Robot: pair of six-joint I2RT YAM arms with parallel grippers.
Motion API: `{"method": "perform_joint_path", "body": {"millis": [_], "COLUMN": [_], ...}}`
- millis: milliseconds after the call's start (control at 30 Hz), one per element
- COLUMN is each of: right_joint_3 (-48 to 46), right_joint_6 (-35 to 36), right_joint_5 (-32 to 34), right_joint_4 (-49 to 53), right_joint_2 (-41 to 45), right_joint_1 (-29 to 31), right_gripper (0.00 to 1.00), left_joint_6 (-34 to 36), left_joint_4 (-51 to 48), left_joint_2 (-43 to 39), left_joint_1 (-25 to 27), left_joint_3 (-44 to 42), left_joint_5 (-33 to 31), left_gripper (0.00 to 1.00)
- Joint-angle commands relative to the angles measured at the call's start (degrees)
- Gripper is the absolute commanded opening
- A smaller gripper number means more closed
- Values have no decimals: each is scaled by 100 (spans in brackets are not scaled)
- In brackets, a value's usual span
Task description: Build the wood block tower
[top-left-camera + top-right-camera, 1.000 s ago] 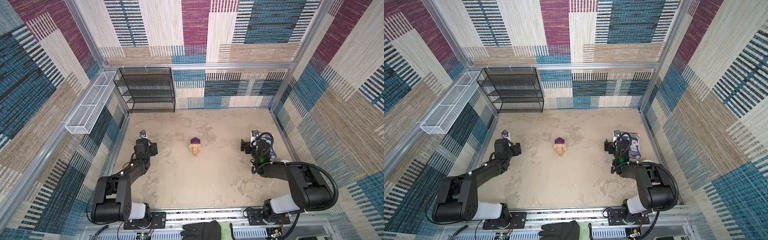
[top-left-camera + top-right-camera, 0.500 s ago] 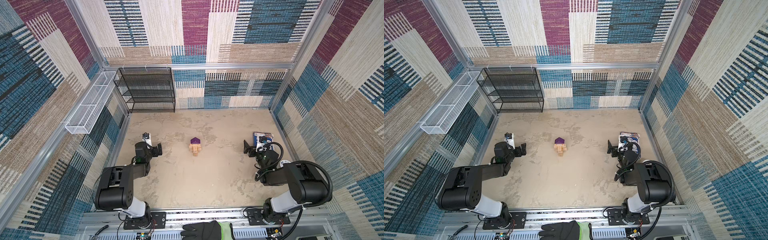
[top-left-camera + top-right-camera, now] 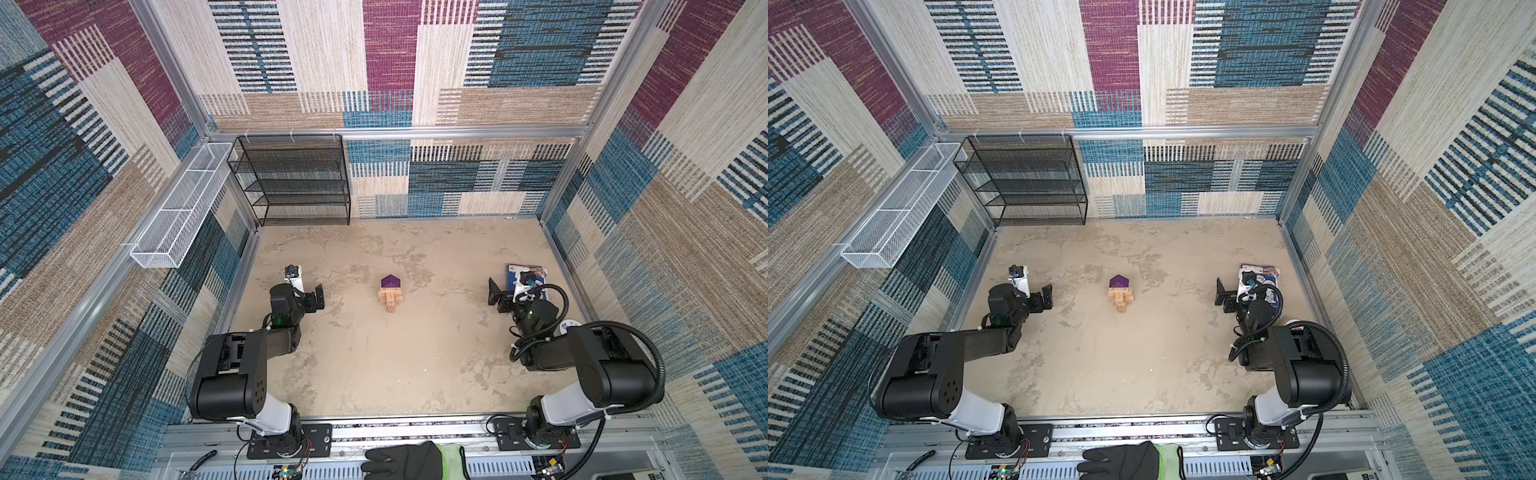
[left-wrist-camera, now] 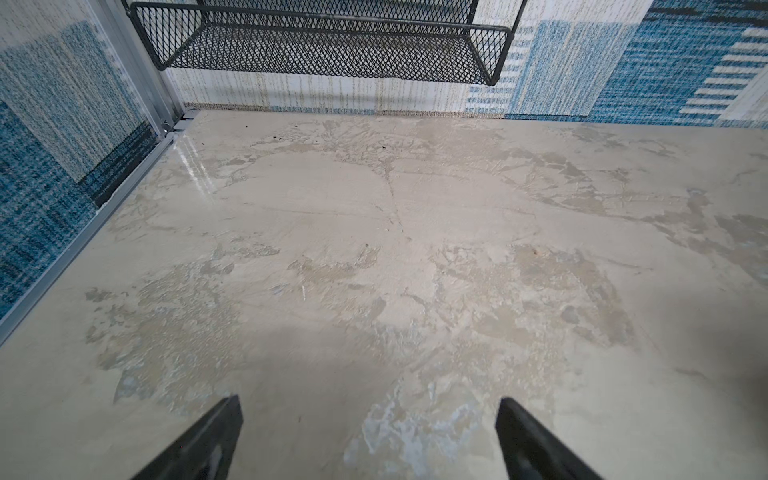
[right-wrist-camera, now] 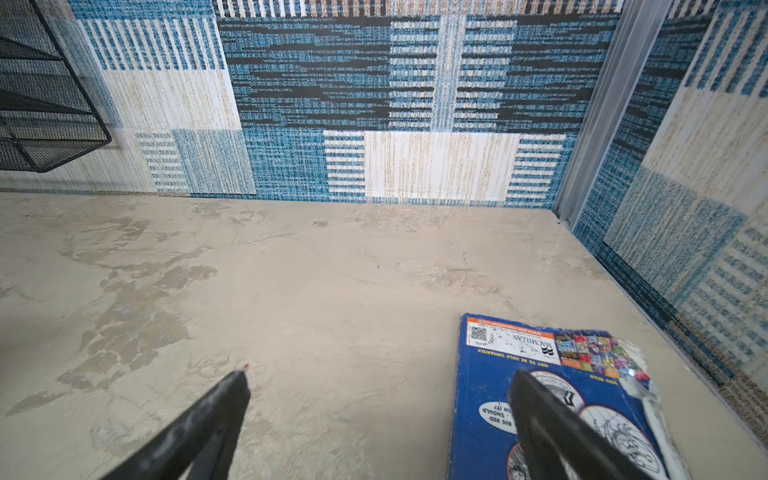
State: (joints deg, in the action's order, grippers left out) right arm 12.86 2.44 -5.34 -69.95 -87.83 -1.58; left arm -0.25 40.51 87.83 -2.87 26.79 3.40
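Tower [image 3: 390,297] stands wedge-roofed with left gripper [image 4: 370,401] and right gripper [image 5: 380,374] both spread empty, so only your swinging an arm through could topple it.

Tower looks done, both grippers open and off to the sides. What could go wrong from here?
1. The tower is narrow and capped by a purple wedge; any inward sweep by the left gripper or right gripper could topple it.
2. The right gripper sits right beside the blue booklet; lowering there might snag its torn corner.
3. An empty glove rests at the front rail; a jolt there might shake the tower.
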Motion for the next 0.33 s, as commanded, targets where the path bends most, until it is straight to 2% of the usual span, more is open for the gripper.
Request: {"method": "perform_joint_path", "body": {"millis": [0, 300], "right_joint_3": [4, 6], "right_joint_6": [-86, -86], "right_joint_5": [57, 59], "right_joint_4": [-177, -177], "right_joint_2": [12, 10], "right_joint_1": [0, 0], "right_gripper": [100, 100], "left_joint_6": [70, 78], "left_joint_4": [236, 247], "left_joint_2": [15, 18], "left_joint_1": [-3, -3], "left_joint_3": [-15, -15], "left_joint_5": [108, 91], "left_gripper": [100, 100]}}
